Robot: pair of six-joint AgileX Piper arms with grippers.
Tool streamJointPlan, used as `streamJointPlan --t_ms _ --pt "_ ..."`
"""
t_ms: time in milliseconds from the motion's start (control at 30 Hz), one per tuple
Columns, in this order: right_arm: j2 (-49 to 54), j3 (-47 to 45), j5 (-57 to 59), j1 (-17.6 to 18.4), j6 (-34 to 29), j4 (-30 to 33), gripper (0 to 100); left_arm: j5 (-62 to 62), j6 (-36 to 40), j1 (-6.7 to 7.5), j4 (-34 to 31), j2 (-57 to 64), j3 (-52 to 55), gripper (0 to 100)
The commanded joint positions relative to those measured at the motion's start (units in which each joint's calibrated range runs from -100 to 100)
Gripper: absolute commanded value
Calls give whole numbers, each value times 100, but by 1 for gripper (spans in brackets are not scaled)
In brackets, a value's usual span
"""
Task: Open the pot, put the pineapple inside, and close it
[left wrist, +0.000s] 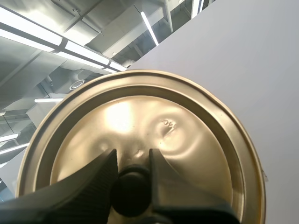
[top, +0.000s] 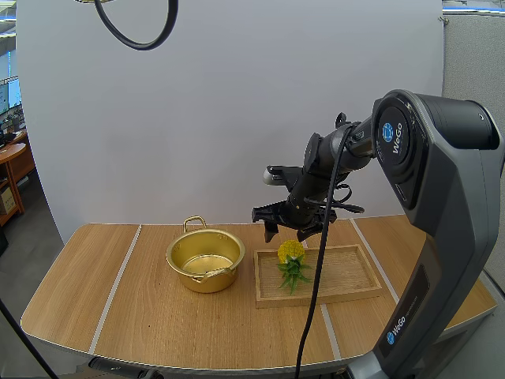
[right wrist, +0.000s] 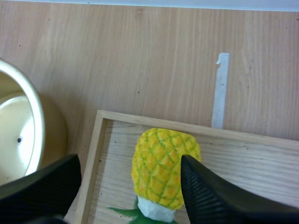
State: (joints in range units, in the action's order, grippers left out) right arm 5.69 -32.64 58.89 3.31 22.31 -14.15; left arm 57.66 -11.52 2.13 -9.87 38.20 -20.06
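Right wrist view has the right gripper point(right wrist: 128, 168) with its jaws spread wide and gripping nothing, one on each side of the pineapple point(right wrist: 161, 168), can't really tell if either one touches it. High view shows that gripper hanging right over the fruit. Pineapple's lying on its side in the wooden tray point(right wrist: 261, 168), at the end nearest the pot point(right wrist: 18, 130), green leaves pointing toward the front edge of the table point(right wrist: 140, 56), and it's the only thing in the tray. Pot sits on the table just left of the tray with a small gap between them, lid off, just its bare gold bottom showing inside. Over in the left wrist view, the left gripper point(left wrist: 133, 156) is clamped on the black knob point(left wrist: 131, 193) of the gold lid point(left wrist: 187, 126), one jaw on each side, so that grip is what's carrying the lid
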Motion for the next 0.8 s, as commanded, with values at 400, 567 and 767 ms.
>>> streamJointPlan --t_ms 400,567,767 --pt "-333 37 -282 2 -393 375 100 -194 63 -13 -66 27 -43 0" --pt "-526 37 -397 2 -393 382 100 -194 63 -13 -66 27 -43 0" --pt "-769 37 -569 2 -393 422 100 -194 63 -13 -66 27 -43 0"
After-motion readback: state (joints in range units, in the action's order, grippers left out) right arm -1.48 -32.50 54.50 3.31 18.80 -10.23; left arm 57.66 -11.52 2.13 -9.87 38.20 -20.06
